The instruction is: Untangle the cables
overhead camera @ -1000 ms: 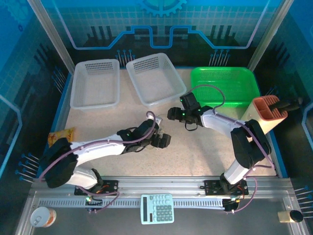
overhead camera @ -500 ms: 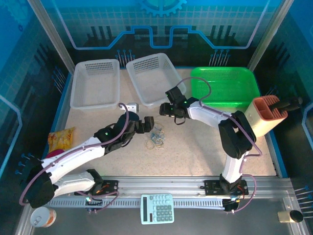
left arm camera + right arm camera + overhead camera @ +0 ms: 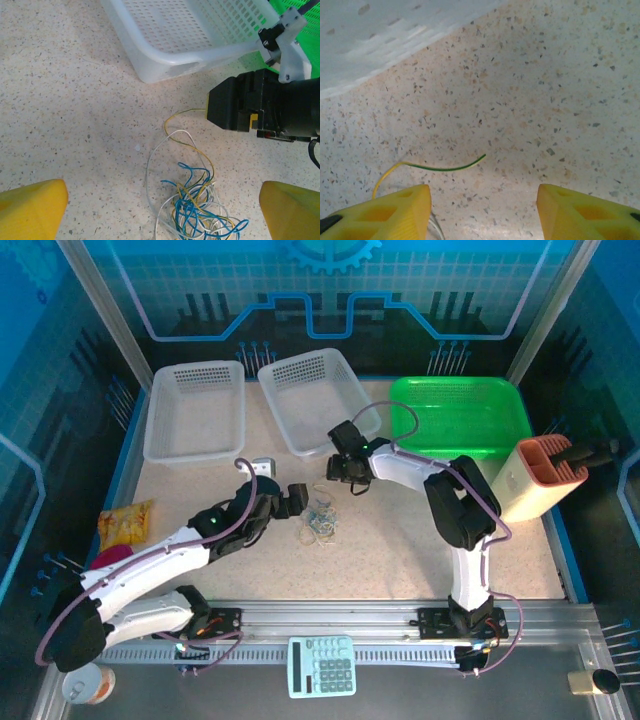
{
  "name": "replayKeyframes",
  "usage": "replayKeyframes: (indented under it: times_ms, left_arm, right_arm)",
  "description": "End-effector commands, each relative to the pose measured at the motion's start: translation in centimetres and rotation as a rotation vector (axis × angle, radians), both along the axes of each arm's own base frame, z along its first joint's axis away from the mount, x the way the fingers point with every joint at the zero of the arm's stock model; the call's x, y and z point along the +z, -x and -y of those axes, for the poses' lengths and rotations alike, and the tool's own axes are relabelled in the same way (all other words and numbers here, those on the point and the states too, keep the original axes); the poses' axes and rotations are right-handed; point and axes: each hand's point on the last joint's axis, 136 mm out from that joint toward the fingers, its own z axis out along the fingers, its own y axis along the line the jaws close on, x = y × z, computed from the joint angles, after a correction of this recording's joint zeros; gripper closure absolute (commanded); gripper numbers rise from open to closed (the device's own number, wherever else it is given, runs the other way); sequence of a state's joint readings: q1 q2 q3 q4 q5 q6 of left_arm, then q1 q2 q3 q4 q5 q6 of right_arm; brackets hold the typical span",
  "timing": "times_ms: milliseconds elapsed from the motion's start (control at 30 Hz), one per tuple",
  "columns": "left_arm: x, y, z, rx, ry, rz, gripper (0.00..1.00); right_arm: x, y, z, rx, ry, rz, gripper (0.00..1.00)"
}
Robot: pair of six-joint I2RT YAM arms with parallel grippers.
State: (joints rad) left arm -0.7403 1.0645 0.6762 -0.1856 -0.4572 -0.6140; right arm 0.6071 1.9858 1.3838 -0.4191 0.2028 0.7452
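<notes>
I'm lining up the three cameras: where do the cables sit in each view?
Top external: the cables, a small tangle just below picture centre.
Left wrist: bottom centre, strands running up.
Right wrist: one yellow-green strand, lower left.
Shared landmark: the middle white basket, just beyond them in every view.

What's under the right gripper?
Under the right gripper: bare speckled table and the end of a yellow-green cable, not gripped. The cable's continuation is covered by one finger.
</notes>
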Motion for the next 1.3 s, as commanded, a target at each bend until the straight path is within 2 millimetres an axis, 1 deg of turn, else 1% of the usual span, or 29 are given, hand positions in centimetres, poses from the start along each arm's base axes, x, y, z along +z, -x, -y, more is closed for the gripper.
replayKeyframes:
  times_ms: [0,133,267,333,467,533,633,767,900,1000,1133,1200,1267]
  left_arm:
    - [0.2,-0.3,-0.5,0.034,0.03,0.018,0.01]
    - [0.1,-0.3,-0.3,0.034,0.035,0.017,0.01]
    - [-0.1,-0.3,-0.2,0.035,0.043,0.012,0.01]
    - [0.0,-0.4,-0.2,0.036,0.049,0.014,0.01]
    - [0.0,-0.3,-0.2,0.04,0.057,0.013,0.01]
    - [0.1,-0.3,-0.3,0.042,0.06,0.018,0.01]
    - [0.2,-0.3,-0.3,0.042,0.061,0.02,0.01]
    - [0.3,-0.3,-0.3,0.042,0.062,0.02,0.01]
    - [0.4,-0.2,-0.3,0.041,0.062,0.018,0.01]
    - [0.4,-0.2,-0.3,0.041,0.063,0.017,0.01]
    - [0.4,-0.2,-0.5,0.04,0.048,0.018,0.01]
    - [0.4,-0.2,-0.5,0.038,0.041,0.018,0.01]
    - [0.5,-0.2,-0.5,0.035,0.037,0.02,0.01]
  right_arm:
    - [-0.2,-0.5,-0.6,-0.022,0.014,0.002,0.41]
    - [-0.8,-0.9,-0.8,-0.034,0.025,0.005,0.41]
    - [-2.0,-1.1,-0.9,-0.043,0.06,0.009,0.42]
    - [-2.8,-1.0,-0.9,-0.045,0.078,0.002,0.43]
    - [-3.6,-0.5,-0.9,-0.043,0.089,-0.005,0.53]
    - [-3.8,-0.3,-0.9,-0.045,0.087,-0.007,0.61]
    - [-3.7,-0.3,-0.9,-0.042,0.079,-0.001,0.68]
    - [-3.7,0.0,-1.0,-0.031,0.071,-0.003,0.84]
    - [-2.9,0.2,-1.1,-0.023,0.041,0.02,1.0]
    - [-1.7,0.3,-1.5,-0.007,0.009,0.044,1.0]
    - [0.6,0.4,-1.7,0.009,-0.028,0.089,1.0]
    - [2.0,0.3,-1.9,0.024,-0.05,0.122,1.0]
    - [3.2,0.2,-2.1,0.039,-0.068,0.144,0.85]
